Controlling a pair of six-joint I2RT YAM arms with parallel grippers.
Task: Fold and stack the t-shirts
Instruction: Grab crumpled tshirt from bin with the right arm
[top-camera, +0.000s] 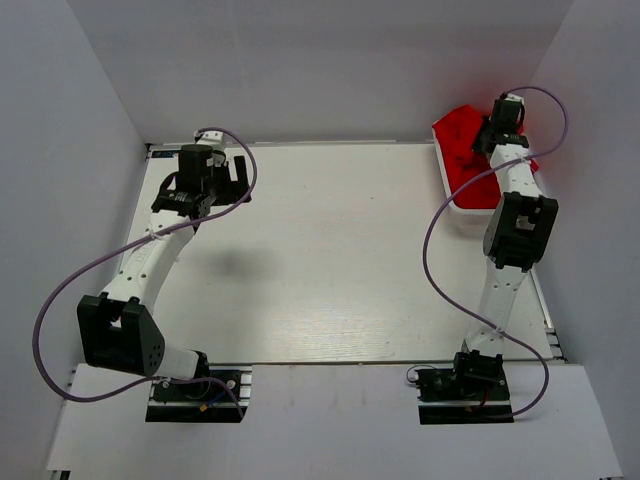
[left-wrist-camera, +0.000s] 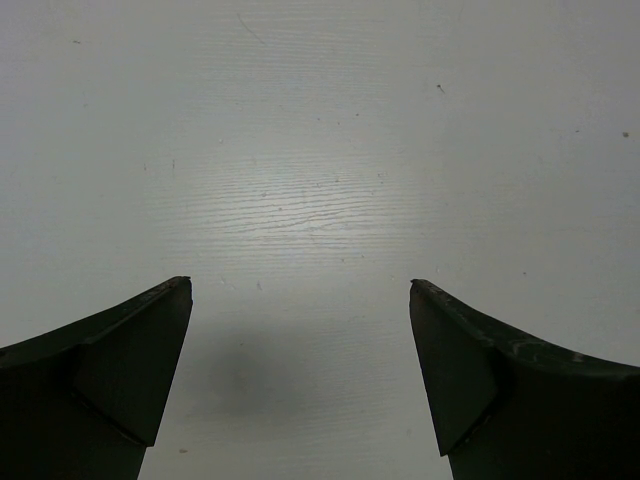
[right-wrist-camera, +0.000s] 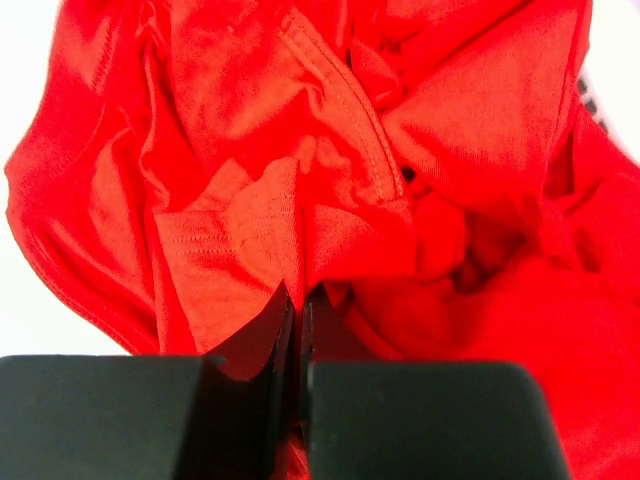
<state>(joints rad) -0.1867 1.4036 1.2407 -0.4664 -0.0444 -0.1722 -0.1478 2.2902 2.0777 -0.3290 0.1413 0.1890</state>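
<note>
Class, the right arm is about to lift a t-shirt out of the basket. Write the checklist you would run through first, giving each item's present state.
1. Grip: right gripper shut on the red cloth of the t-shirts: ok.
2. Only one shirt pinched: cannot tell, the folds are bunched together.
3. Cloth free of the white basket rim: cannot tell.
4. Other arm: left gripper open, holding nothing, above bare tabletop: ok.
5. Spreading room: table between the arms is bare: ok.
</note>
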